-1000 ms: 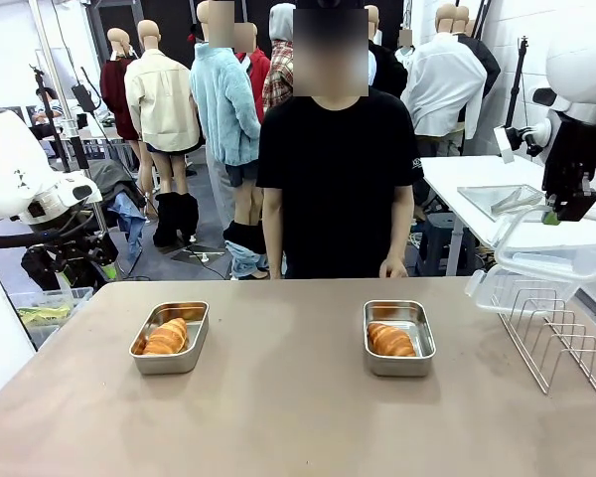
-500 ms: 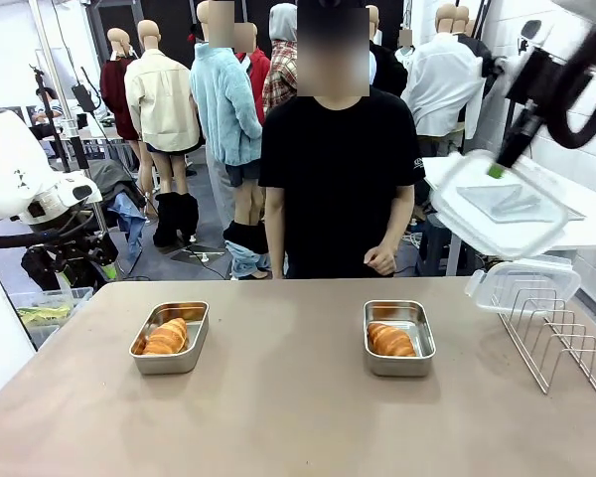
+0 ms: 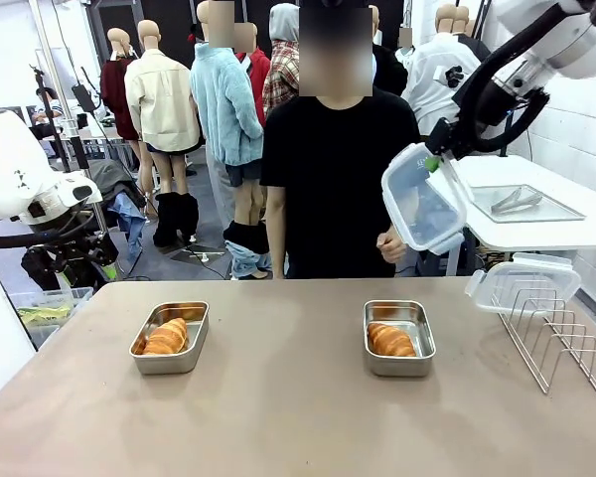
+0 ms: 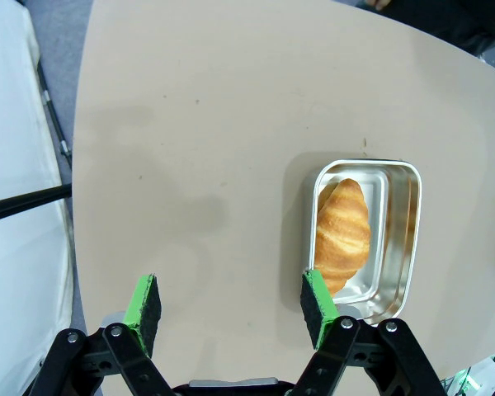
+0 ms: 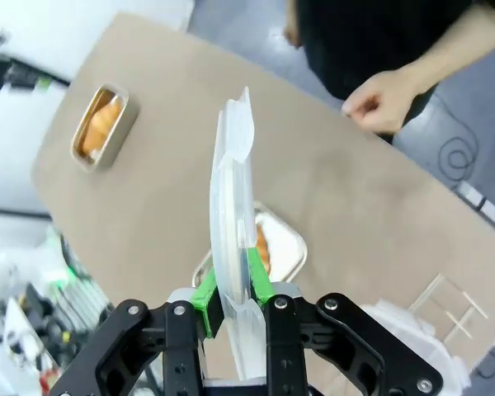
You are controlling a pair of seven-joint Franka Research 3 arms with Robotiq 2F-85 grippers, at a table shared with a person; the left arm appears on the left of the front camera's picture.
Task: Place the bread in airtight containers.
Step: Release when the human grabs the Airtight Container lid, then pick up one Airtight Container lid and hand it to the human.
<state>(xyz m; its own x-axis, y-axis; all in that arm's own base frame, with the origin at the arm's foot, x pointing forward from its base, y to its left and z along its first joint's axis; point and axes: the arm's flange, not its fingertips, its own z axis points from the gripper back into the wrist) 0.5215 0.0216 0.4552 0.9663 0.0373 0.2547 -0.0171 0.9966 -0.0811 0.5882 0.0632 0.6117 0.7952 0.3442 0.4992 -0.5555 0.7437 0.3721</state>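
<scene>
Two steel airtight containers sit open on the table, each with a croissant inside: the left tin (image 3: 169, 338) with its bread (image 3: 167, 337), and the right tin (image 3: 398, 338) with its bread (image 3: 389, 340). My right gripper (image 3: 434, 162) is shut on the edge of a clear plastic lid (image 3: 424, 197), held tilted high above the right tin. The right wrist view has that lid (image 5: 233, 206) edge-on between the pads (image 5: 229, 289), with the right tin (image 5: 287, 244) below it. My left gripper (image 4: 231, 301) is open above bare table beside the left tin (image 4: 367, 239).
A second clear lid (image 3: 521, 281) rests on top of a wire rack (image 3: 556, 343) at the table's right. A person stands at the far edge with a hand (image 3: 390, 243) raised near the held lid. A white side table (image 3: 536, 214) stands behind on the right.
My right arm has swung the lid up from above the rack and leftward toward the middle, tipping it onto its edge. The left arm and both tins have stayed still.
</scene>
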